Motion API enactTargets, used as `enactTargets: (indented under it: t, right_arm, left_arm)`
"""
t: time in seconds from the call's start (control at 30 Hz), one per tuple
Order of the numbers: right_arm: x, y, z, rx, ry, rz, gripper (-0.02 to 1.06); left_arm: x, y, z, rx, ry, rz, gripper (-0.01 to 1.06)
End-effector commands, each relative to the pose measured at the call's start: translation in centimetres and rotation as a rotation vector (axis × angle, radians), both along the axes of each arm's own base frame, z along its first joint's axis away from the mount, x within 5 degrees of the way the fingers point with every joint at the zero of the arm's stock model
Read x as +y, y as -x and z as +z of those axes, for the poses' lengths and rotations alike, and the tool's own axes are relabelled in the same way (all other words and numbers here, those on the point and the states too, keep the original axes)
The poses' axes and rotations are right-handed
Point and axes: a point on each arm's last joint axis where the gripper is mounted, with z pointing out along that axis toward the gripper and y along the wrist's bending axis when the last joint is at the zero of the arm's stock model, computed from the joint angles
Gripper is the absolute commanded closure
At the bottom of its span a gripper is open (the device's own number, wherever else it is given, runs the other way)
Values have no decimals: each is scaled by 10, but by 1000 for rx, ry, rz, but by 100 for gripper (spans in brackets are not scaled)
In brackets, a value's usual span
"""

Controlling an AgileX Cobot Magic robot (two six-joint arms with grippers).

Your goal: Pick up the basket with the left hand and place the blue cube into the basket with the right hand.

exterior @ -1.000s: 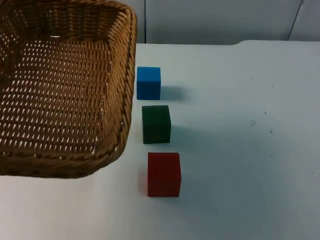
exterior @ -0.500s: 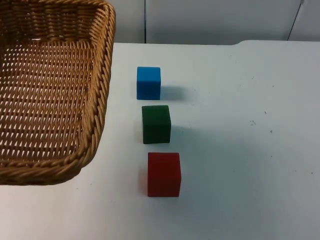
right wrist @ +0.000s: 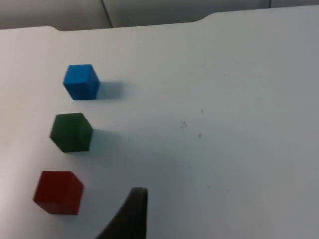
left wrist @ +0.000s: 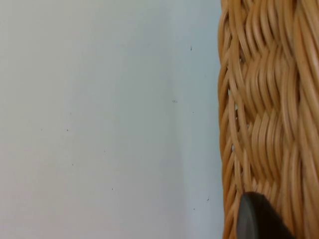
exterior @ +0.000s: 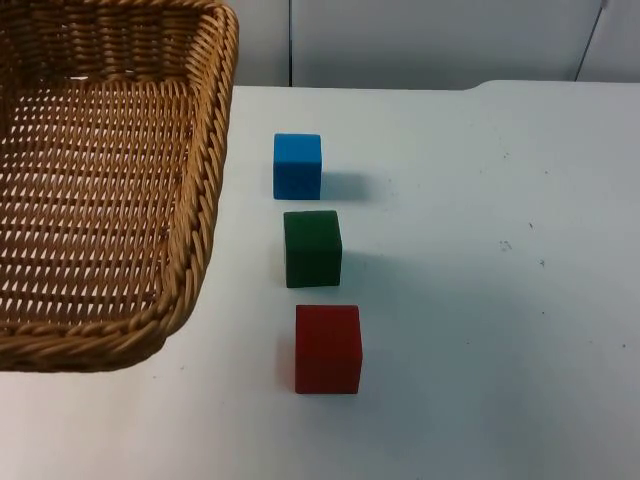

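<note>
The basket (exterior: 100, 180) is a big woven one, held up above the white table (exterior: 480, 300) on the left side of the top view. The left gripper (left wrist: 259, 219) is at the basket's wall, with a black fingertip touching the weave, and its fingers are clamped on it. The blue cube (exterior: 298, 165) sits on the table, just beside the basket's right rim. A green cube (exterior: 312, 248) is near it, and a red cube (exterior: 327, 349) comes next (all three make a line). The right gripper (right wrist: 130, 214) hangs over the table near the red cube, and I cannot tell if its fingers are apart or together.
</note>
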Motion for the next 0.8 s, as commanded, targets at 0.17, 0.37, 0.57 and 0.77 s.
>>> enactTargets:
  t: [0.17,0.37,0.57,0.77]
  right_arm:
    - [15,-88,31,53,-100,178,0]
    - [45,-177,35,107,-184,322,0]
    - [128,-255,16,178,-103,505,0]
    - [195,-303,-19,270,-83,446,0]
  left_arm:
    - [-2,1,4,-13,32,4,105]
    - [-2,1,3,-13,20,0,105]
    - [-1,2,2,-7,-4,-13,105]
    - [0,3,1,-3,-17,-18,105]
